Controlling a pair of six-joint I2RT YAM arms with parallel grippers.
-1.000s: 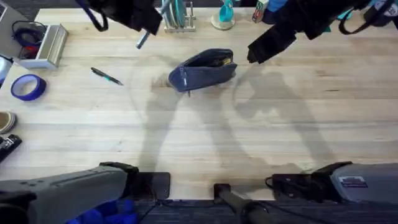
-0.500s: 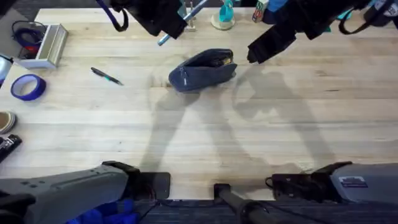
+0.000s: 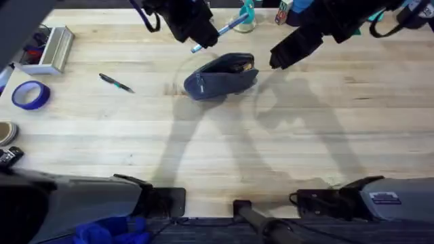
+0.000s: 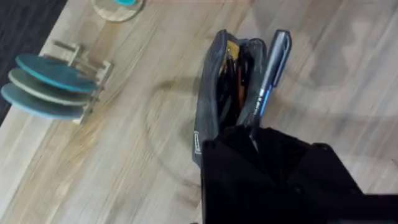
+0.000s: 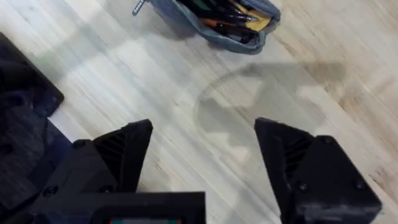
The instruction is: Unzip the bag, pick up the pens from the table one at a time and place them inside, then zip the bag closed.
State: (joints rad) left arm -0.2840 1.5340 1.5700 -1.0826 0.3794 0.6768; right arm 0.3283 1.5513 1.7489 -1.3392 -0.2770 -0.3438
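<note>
Looking down at my setup, biggest stuff first:

table (image 3: 285,135): big pale plank top with visible grain, everything sits on it.

bag (image 3: 222,76): blue-grey pouch lying toward the far middle of the table, zipper open. My left wrist view looks straight into the mouth, and there are already pens and something yellow-orange inside.

right claw (image 5: 202,155): fingers spread wide, nothing between them. It hangs over bare wood just to the right of the bag, not touching it. The bag sits near the top of this wrist view with its pull tab (image 5: 138,7) sticking out at one end.

left claw (image 3: 196,30): up above the far left end of the bag, clamped on a pen. The fingers themselves are buried under the dark body in my wrist view, but the pen juts out of them, so the grip is on.

held pen (image 4: 268,78): dark and silvery with a blue band, pointing out from the left claw, right over the open mouth of the bag.

loose pen (image 3: 115,83): thin and dark, lying by itself well left of the bag.

tape roll (image 3: 30,95): blue, near the table's left edge.
</note>
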